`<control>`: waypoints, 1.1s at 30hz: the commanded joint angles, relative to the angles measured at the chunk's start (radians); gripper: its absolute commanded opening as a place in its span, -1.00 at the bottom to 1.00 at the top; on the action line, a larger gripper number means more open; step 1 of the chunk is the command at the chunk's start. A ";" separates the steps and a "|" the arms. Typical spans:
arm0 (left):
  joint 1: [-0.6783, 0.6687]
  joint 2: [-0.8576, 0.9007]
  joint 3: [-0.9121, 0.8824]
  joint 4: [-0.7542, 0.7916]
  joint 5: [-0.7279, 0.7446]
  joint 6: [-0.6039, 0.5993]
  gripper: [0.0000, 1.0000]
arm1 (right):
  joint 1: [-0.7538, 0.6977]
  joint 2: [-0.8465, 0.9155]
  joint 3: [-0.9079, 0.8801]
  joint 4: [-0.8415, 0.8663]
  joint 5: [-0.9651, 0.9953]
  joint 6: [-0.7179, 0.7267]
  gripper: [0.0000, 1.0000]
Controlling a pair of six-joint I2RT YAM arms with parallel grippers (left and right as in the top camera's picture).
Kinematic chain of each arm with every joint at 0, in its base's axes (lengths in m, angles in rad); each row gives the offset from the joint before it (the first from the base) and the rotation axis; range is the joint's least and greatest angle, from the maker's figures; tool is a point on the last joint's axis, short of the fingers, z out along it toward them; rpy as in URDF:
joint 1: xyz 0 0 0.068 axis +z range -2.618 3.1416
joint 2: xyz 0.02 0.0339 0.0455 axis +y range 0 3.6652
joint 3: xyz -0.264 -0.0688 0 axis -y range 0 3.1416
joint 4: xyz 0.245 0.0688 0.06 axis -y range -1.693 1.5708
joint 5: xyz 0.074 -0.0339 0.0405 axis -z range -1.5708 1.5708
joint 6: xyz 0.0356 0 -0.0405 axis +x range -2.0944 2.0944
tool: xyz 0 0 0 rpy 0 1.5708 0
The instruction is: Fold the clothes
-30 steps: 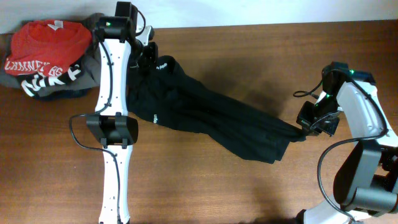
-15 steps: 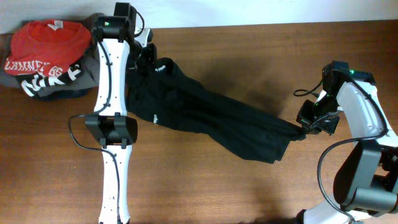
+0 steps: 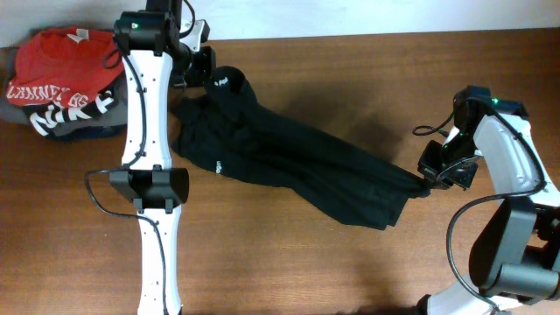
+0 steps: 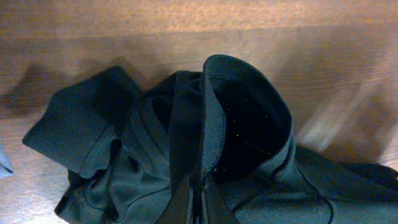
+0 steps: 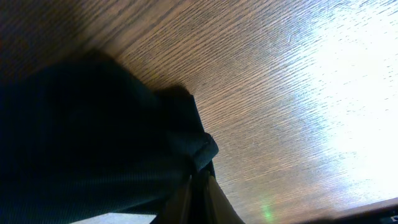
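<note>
Far left: red shirt [image 3: 61,54] with white lettering, heaped at table [image 3: 350,70] edge. Left gripper [image 4: 196,199] pinched tight on collar end of black garment [image 3: 289,162], near back edge. Garment stretched diagonally across wood toward right. Right gripper [image 5: 199,186] clamped on its far corner.

**Wide lanes at the near edge and far right**

Bare table [image 3: 350,271] all along the near edge, more across the far right corner. Blocked through the middle by the black garment [image 3: 289,166], stretched on a slant from far left to right. Crowded at far left: red shirt [image 3: 61,57] heaped on a grey garment [image 3: 120,98], tight beside the left arm [image 3: 144,114]. Right arm [image 3: 512,162] fencing the right edge.
</note>
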 commanded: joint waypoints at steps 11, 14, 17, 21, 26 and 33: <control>0.021 -0.027 -0.124 0.003 -0.064 0.019 -1.00 | -0.003 -0.030 0.003 -0.007 0.051 0.005 -0.61; 0.021 -0.027 -0.125 0.003 -0.064 0.019 -1.00 | -0.003 -0.030 0.003 -0.007 0.051 0.005 -0.49; 0.021 -0.027 -0.138 0.003 -0.064 0.019 -0.87 | -0.003 -0.030 0.003 -0.006 0.051 0.005 -0.36; 0.021 -0.027 -0.160 0.003 -0.095 0.019 -0.77 | -0.003 -0.030 0.003 -0.003 0.051 0.005 -0.17; 0.021 -0.027 -0.198 0.003 -0.095 0.019 -0.77 | -0.003 -0.030 0.003 0.004 0.051 0.005 -0.01; 0.021 -0.031 -0.215 0.003 -0.095 0.019 -0.78 | -0.003 -0.030 0.003 0.019 0.051 0.004 0.14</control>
